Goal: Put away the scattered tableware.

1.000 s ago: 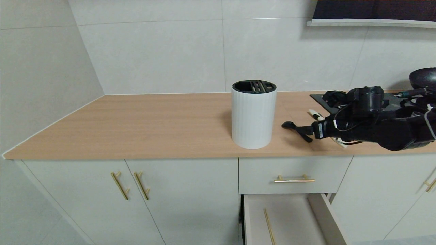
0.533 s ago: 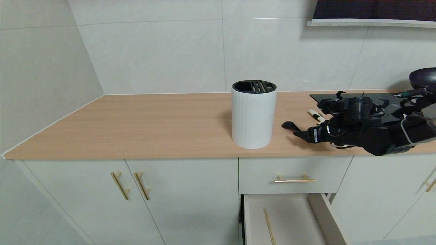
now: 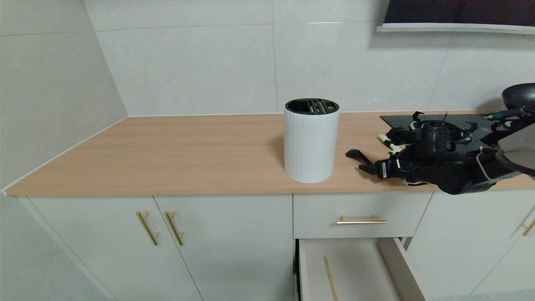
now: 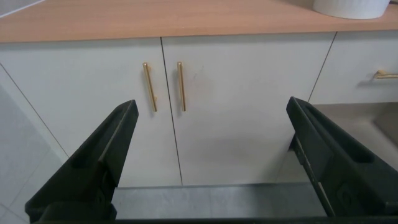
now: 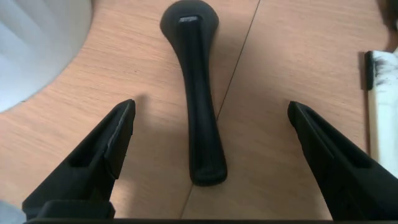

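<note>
wooden desk (image 3: pixel 188 154) carries a white ribbed holder (image 3: pixel 311 146). right of it, the right gripper (image 3: pixel 367 167) hangs spread wide, untouching, astride a black utensil handle (image 5: pixel 198 93) lying flat, a white utensil (image 5: pixel 379 106) farther right. left gripper (image 4: pixel 210 109) gapes before cabinet doors (image 4: pixel 249 118).

The countertop (image 3: pixel 188 150) is wood-grained with a smooth matt face, and the white utensil holder (image 3: pixel 309 146) on it has a finely ribbed matt shell. The black utensil handle (image 5: pixel 202 124) looks like smooth, faintly shiny plastic; the cabinet door handles (image 4: pixel 181 86) are gold-toned metal.
</note>
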`<state>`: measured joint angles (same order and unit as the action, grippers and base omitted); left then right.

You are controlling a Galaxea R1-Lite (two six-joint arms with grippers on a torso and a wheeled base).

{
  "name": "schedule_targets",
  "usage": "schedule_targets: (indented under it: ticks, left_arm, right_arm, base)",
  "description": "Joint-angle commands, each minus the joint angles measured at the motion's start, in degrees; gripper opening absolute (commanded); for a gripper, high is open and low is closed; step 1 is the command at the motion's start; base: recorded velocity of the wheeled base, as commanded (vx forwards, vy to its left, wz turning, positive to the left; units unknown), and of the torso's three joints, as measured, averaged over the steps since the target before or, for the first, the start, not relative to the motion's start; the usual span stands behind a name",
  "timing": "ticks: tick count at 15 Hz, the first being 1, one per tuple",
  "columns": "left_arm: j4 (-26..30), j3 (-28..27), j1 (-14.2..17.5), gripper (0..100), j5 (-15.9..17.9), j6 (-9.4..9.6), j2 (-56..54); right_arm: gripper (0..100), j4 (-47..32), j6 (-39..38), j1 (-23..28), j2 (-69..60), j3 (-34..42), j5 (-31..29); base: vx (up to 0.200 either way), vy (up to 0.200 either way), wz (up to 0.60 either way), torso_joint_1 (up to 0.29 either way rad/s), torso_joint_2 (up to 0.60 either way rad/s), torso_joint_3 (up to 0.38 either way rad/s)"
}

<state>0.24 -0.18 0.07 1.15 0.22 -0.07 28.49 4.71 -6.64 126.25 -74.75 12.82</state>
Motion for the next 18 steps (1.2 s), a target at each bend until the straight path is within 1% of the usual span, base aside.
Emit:
schedule_targets:
  ticks: [1, 5, 6, 12, 13, 14, 15, 18]
  left_arm:
    - [0.0, 0.0, 0.0, 100, 0.0, -0.04, 0.1]
    - [0.0, 0.0, 0.0, 100, 0.0, -0.04, 0.1]
    - [0.0, 0.0, 0.0, 100, 0.0, 0.04, 0.1]
    - [0.0, 0.0, 0.0, 100, 0.0, -0.04, 0.1]
    - [0.0, 0.0, 0.0, 100, 0.0, 0.04, 0.1]
    - [0.0, 0.0, 0.0, 100, 0.0, -0.04, 0.1]
    - [0.0, 0.0, 0.0, 100, 0.0, -0.04, 0.1]
    - [0.0, 0.0, 0.0, 100, 0.0, -0.04, 0.1]
  right_arm:
    - [100, 0.1, 0.0, -0.3, 0.5, 0.1, 0.0]
    - [100, 0.1, 0.0, -0.4, 0.6, 0.1, 0.0]
    - [0, 0.1, 0.6, -0.4, 1.0, 0.1, -0.2]
    - [0, 0.1, 0.7, -1.1, 1.7, 0.2, -0.5]
    - [0, 0.0, 0.7, -1.1, 1.5, 0.0, -1.6]
    - [0, -0.5, 0.7, -1.1, 0.1, 0.0, -4.3]
    - [0, -0.9, 0.7, -1.1, -1.0, 0.2, -5.5]
    - [0, -7.5, -2.5, -2.2, -8.0, 1.5, -10.7]
  base:
    - [0.000, 0.000, 0.00, 0.000, 0.00, 0.000]
    - [0.000, 0.000, 0.00, 0.000, 0.00, 0.000]
    - [0.000, 0.000, 0.00, 0.000, 0.00, 0.000]
    - [0.000, 0.000, 0.00, 0.000, 0.00, 0.000]
    - [0.000, 0.000, 0.00, 0.000, 0.00, 0.000]
    - [0.000, 0.000, 0.00, 0.000, 0.00, 0.000]
    - [0.000, 0.000, 0.00, 0.000, 0.00, 0.000]
    - [0.000, 0.000, 0.00, 0.000, 0.00, 0.000]
